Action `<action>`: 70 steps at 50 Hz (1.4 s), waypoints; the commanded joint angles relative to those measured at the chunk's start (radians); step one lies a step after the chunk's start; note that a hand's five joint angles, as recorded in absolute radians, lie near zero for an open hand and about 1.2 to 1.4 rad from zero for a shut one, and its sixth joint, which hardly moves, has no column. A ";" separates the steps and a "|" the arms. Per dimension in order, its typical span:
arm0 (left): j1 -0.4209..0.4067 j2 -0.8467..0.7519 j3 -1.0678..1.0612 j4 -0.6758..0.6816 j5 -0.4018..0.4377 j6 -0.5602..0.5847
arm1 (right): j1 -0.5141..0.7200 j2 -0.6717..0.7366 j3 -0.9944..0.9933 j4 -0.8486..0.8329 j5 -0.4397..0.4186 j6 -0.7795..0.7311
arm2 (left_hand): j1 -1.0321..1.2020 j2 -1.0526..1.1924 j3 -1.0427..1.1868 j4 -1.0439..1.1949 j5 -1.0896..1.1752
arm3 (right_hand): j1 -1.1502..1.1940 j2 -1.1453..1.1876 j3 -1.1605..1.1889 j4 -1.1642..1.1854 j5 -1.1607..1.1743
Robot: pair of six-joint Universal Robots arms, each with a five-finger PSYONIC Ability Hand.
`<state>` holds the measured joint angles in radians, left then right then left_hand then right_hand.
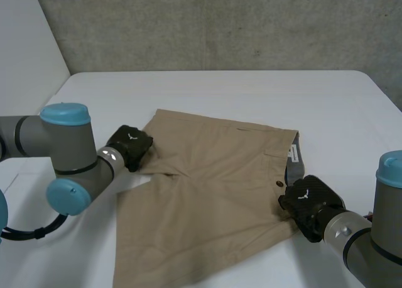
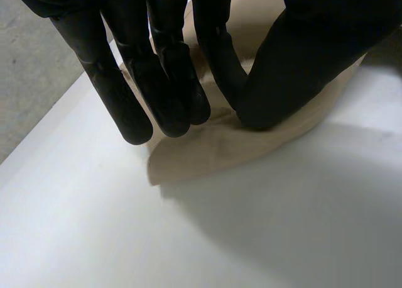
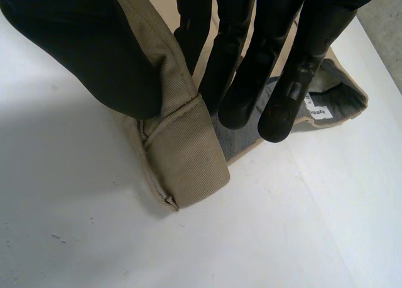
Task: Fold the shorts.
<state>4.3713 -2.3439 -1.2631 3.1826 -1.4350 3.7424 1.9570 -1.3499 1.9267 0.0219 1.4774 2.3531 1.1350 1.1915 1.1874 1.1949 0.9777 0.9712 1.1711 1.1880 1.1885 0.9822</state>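
head view, from the near edge outward: the tan shorts lie spread on the white table, one leg running down toward the robot and the other reaching away to the left, with the waistband at the right. the right hand sits at the near end of that waistband, just beside the button. its own wrist camera shows its thumb pressed on the outside of the band and its fingers inside against the grey lining, so the hand is closed in a pinch on the band's corner, and a white label shows further along the lining. further off, the left hand is at the left edge of the shorts, on the hem of the farther leg. its wrist camera shows fingers and thumb brought together on a lip of cloth, which reads as a pinch, though a shallow one. beyond lies bare table, then the grey wall. judging from this, the step in hand is gripping for the first fold. the next move calls for both hands to lift together and carry one half over the other, keeping the cloth taut so that the edges meet.
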 commanded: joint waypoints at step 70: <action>0.060 0.023 -0.025 0.025 -0.174 0.036 | -0.003 0.002 0.005 0.000 0.001 0.000 | 0.261 0.205 0.209 0.201 0.244 | 0.425 0.225 0.208 0.208 0.240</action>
<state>4.4119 -2.3322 -1.2609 3.1982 -1.5889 3.7840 1.9558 -1.3491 1.9312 0.0213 1.4769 2.3530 1.0956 1.1930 1.1875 1.1949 0.9777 0.9711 1.1711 1.1880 1.1885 0.9822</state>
